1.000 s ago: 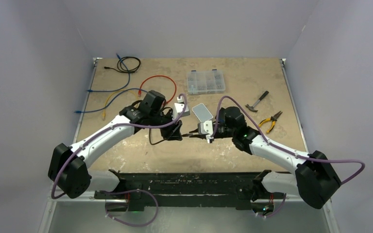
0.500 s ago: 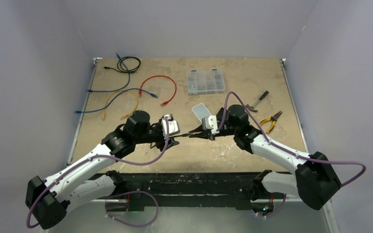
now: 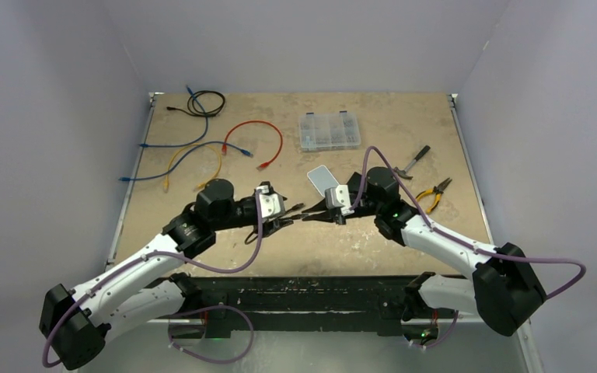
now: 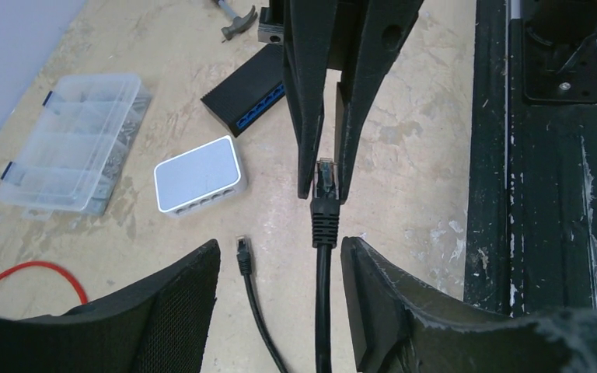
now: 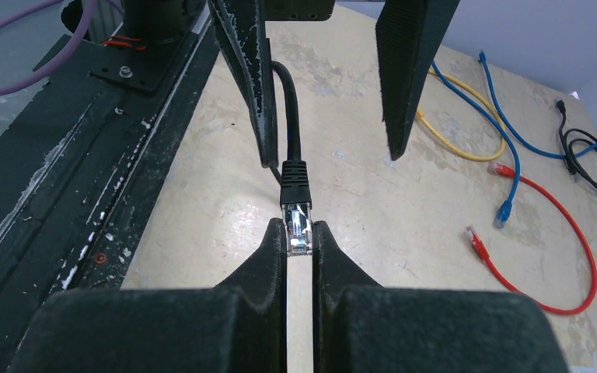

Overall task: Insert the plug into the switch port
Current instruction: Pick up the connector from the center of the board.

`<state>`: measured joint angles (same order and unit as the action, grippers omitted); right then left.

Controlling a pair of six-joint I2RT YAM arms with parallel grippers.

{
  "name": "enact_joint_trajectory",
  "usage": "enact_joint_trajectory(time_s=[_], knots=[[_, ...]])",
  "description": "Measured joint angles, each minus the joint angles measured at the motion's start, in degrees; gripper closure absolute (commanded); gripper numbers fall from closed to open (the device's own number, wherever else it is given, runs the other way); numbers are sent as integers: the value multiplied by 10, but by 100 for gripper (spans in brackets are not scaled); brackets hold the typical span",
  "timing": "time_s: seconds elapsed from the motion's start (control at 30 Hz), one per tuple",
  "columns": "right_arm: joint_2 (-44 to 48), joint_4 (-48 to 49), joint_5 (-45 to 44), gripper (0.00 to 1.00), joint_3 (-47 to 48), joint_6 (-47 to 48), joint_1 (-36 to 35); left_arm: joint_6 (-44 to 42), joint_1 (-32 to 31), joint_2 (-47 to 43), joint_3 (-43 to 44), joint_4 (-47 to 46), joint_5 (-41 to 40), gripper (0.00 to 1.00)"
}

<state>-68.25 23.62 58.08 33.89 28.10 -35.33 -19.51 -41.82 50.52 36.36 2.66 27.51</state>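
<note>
Plug (image 5: 298,225) between right fingers (image 5: 268,252); left fingers (image 4: 175,311) wide astride its cable (image 4: 322,303).

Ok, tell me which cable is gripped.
The black cable, plug pinched in the right gripper; red cable, yellow cable and blue cables lie loose on the table.

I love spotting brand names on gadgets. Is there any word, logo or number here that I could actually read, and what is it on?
No text can be read in any view.
The white switch, the black switch, the clear parts box and the plug show no legible print. Any marks on them are too small or blurred to read.
</note>
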Motion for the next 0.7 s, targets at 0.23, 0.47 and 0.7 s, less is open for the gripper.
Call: enact_joint_trajectory(time_s=[0.23,0.47,0.7], knots=[[0,8,0,100,0,-3,1,17,0,36,0,-18,39,57],[0,15,0,100,0,-10,1,26,0,57,0,-17,60,69],[0,17,0,100,0,-11,1,35,0,57,2,-18,67,62]])
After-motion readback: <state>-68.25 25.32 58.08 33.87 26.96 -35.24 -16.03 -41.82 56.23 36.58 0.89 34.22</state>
